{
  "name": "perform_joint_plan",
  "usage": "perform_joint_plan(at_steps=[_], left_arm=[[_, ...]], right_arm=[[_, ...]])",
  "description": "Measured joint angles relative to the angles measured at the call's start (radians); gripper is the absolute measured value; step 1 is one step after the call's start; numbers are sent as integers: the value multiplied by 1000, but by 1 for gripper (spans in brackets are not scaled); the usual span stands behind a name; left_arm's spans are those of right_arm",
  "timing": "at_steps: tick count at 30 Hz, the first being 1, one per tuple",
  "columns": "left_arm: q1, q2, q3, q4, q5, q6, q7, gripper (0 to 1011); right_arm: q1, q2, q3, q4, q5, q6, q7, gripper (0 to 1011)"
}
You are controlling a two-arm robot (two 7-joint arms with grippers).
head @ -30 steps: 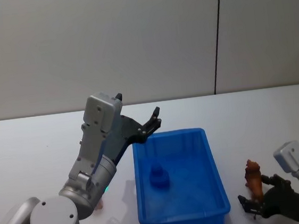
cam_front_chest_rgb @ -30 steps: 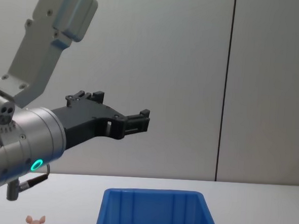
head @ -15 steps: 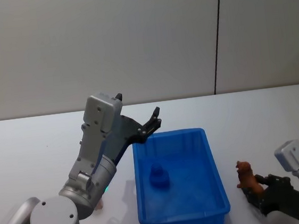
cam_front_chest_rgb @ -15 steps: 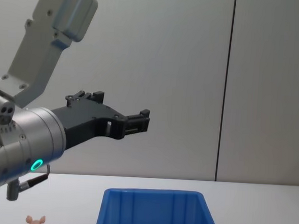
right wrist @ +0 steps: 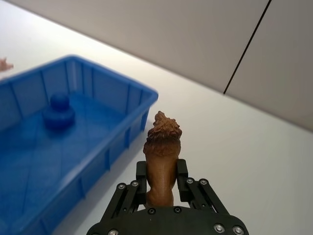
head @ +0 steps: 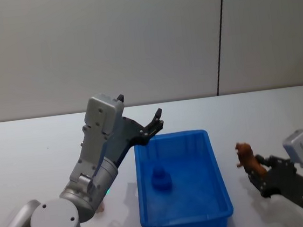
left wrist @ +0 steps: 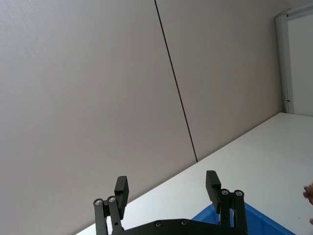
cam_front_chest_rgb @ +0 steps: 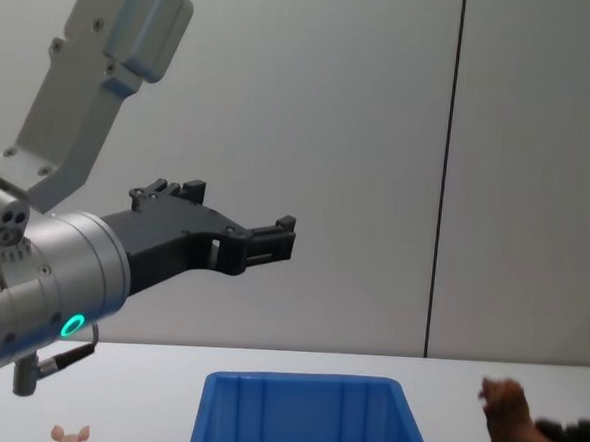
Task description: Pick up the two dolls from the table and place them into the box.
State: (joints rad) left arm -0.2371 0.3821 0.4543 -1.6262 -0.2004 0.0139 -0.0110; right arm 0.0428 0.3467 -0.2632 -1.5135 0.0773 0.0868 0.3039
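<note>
The right end effector (right wrist: pixel 162 182) grips the reddish-brown doll (right wrist: pixel 162 142) low on its body, at the box's (head: pixel 218 166) three o'clock. The doll looks light and rigid, apt to pivot. The left end effector (head: pixel 156 120) gapes wide at eleven o'clock.

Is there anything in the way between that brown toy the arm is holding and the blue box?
Nothing visible does. The right gripper holds the brown doll just right of the box; only the box's own right wall lies between. The left gripper hovers open over its far left corner, off that path.
</note>
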Motion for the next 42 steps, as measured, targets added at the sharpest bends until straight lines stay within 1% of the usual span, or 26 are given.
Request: perform_joint_plan(at_steps=[3, 4, 8, 9, 14, 16, 20, 22, 26, 27, 28, 29, 31, 32, 35, 36, 39, 41, 42], left_arm=[[0, 0, 0, 0, 0, 0, 0, 1001], [0, 0, 0, 0, 0, 0, 0, 1001], [0, 0, 0, 0, 0, 0, 0, 1001], [0, 0, 0, 0, 0, 0, 0, 1001], [0, 0, 0, 0, 0, 0, 0, 1001], [0, 0, 0, 0, 0, 0, 0, 1001], [0, 0, 0, 0, 0, 0, 0, 1001], [0, 0, 0, 0, 0, 0, 0, 1001], [0, 0, 0, 0, 0, 0, 0, 1001], [0, 0, 0, 0, 0, 0, 0, 1001], [0, 0, 0, 0, 0, 0, 0, 1001], [0, 0, 0, 0, 0, 0, 0, 1001], [0, 0, 0, 0, 0, 0, 0, 1001], [0, 0, 0, 0, 0, 0, 0, 1001], [0, 0, 0, 0, 0, 0, 0, 1001], [0, 0, 0, 0, 0, 0, 0, 1001], [0, 0, 0, 0, 0, 0, 0, 1001], [0, 0, 0, 0, 0, 0, 0, 1001], [0, 0, 0, 0, 0, 0, 0, 1001]], right_arm=[[5, -3, 0, -11, -5, -23, -8, 340], [9, -5, 0, -18, -9, -40, -11, 340], [22, -13, -1, -33, -15, -68, -10, 340], [30, -19, -4, -40, -18, -79, -5, 340], [52, -37, -13, -50, -25, -102, 19, 340], [60, -43, -17, -51, -27, -105, 29, 340], [88, -70, -34, -50, -32, -105, 67, 340], [96, -79, -40, -46, -34, -99, 81, 340], [120, -107, -60, -28, -41, -75, 113, 351], [120, -107, -60, -28, -41, -75, 113, 351], [132, -121, -69, -15, -45, -61, 123, 374], [132, -121, -69, -15, -45, -61, 123, 434], [142, -133, -76, -4, -48, -50, 127, 475], [149, -141, -81, 4, -50, -44, 127, 538], [159, -152, -88, 18, -54, -34, 124, 598], [161, -155, -89, 21, -55, -33, 123, 659], [168, -161, -91, 30, -56, -31, 117, 751], [170, -161, -91, 33, -57, -31, 113, 795], [172, -161, -90, 35, -56, -33, 110, 850]])
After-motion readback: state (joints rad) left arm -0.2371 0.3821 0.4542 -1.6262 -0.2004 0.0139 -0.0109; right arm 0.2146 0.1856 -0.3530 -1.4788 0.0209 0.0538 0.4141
